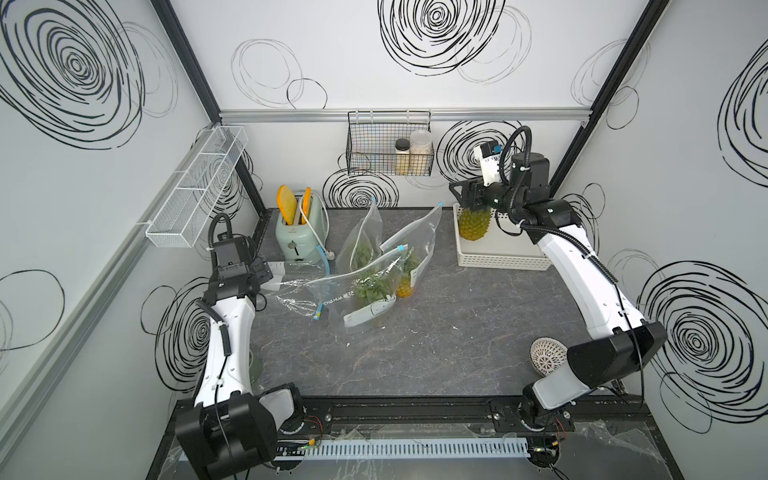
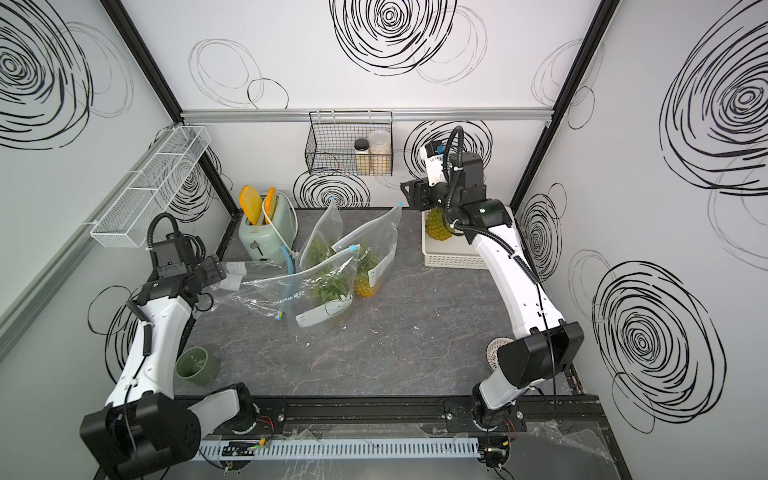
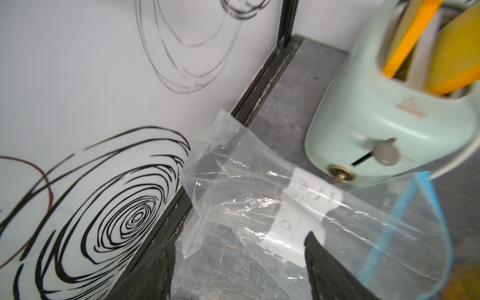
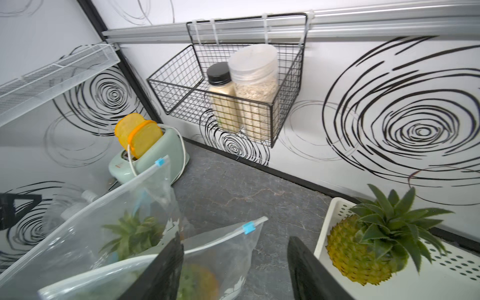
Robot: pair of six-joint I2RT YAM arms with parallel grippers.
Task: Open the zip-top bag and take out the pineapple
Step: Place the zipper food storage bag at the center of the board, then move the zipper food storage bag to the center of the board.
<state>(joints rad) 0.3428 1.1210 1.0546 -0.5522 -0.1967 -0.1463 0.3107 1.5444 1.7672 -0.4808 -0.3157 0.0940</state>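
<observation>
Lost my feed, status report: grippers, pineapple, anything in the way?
Left gripper open, right gripper open. Pineapple in white basket. Empty zip-top bag by left gripper; bagged pineapples mid-table.

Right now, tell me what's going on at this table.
One pineapple already sits unbagged in the white perforated basket. The right gripper hangs just above and beside it, jaws open and empty. The left gripper, also open, is at the end of an empty zip-top bag lying beside the mint toaster. More zip-top bags in the middle of the table hold pineapples.
</observation>
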